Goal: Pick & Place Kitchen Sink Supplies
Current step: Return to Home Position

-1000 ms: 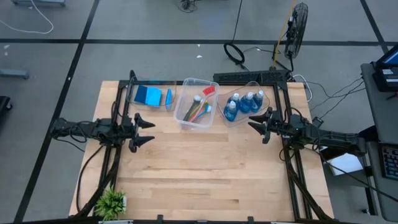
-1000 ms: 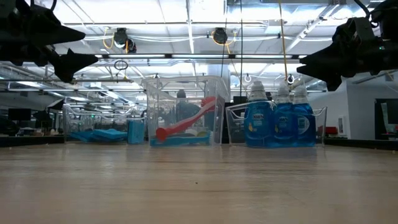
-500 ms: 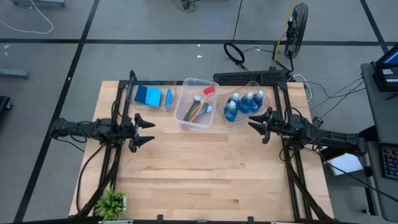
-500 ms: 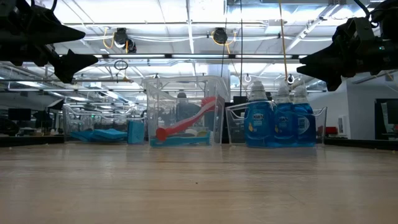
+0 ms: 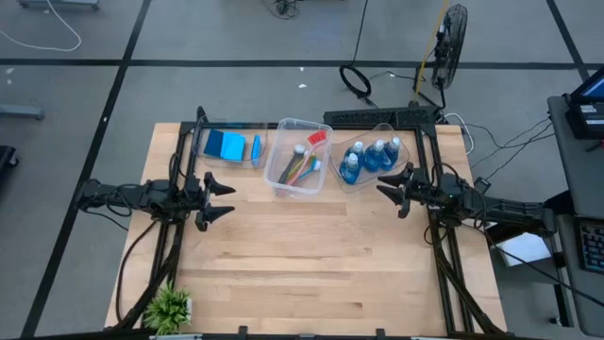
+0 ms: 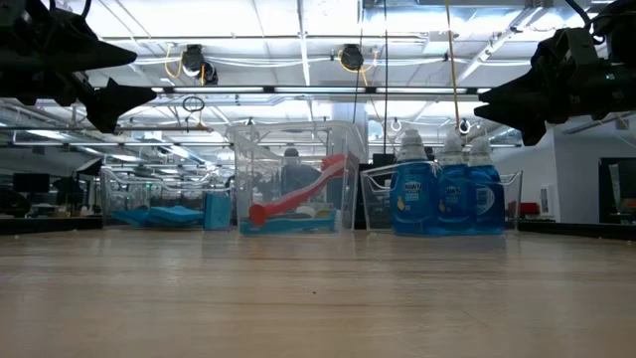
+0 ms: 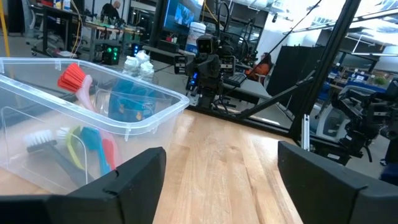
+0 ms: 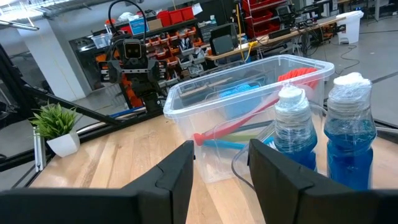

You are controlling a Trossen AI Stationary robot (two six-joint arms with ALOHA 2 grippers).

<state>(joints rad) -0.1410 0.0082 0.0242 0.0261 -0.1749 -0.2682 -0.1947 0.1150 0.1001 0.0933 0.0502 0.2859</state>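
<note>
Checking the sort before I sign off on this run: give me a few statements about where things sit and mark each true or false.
1. The bottles stand in the right bin. True.
2. The brushes lie loose on the table. False: they lie in the middle bin.
3. The left gripper holds a sponge. False: it is open and empty, and the sponges are in the left bin.
4. The plant stands at a table corner on the left arm's side, outside every bin. True.
5. The right gripper is open and holds nothing. True.
</note>
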